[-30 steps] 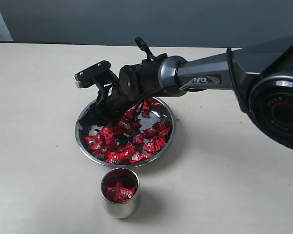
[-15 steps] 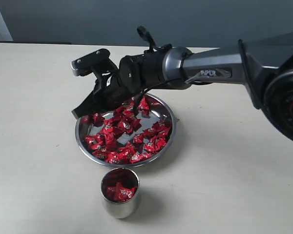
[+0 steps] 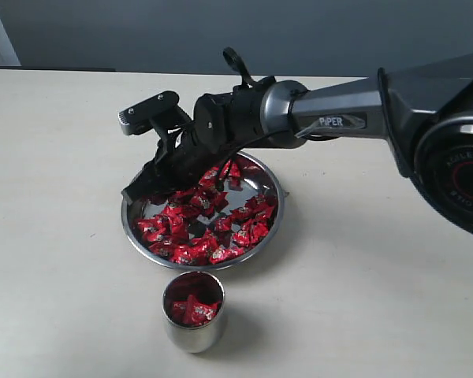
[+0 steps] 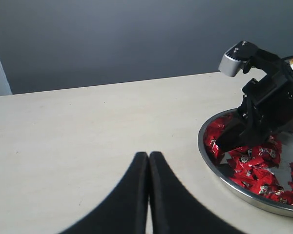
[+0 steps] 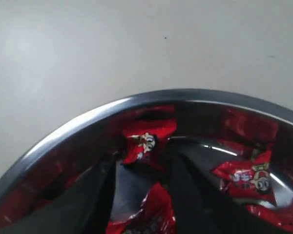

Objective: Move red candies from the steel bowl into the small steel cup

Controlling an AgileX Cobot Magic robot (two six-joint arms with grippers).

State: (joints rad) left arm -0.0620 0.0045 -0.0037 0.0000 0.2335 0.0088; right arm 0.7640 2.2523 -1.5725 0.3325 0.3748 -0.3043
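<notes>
The right gripper (image 5: pixel 144 158) is dipped into the far left side of the bowl (image 3: pixel 213 269). Its arm reaches across from the right so that the fingers come down at a slant onto the heap of red candies (image 3: pixel 221 236) rather than onto bare steel. In the right wrist view the two dark fingers stand apart with a single candy (image 5: pixel 144 144) lying in the gap at their tips, close against the bowl's sloping wall. That wall probably serves as a backstop, keeping the slippery foil from sliding off as the fingers come together. I cannot tell whether the tips already press on it, so I judge this to be the moment of lining up a pick, not a finished grasp. Most of the candies are spread across the bowl's floor. A few already sit in the cup (image 3: pixel 191 337), which stands upright just in front of the bowl, near it but not touching. It is likely set there so each carry is short. The left gripper (image 4: pixel 149 158) is held high over the bare table (image 3: pixel 363 299), beside the bowl and clear of it. Its fingers are pressed together on nothing, seemingly parked out of the working arm's way. The risk ahead is a loose pinch that drops the candy short of the cup's narrow mouth.
</notes>
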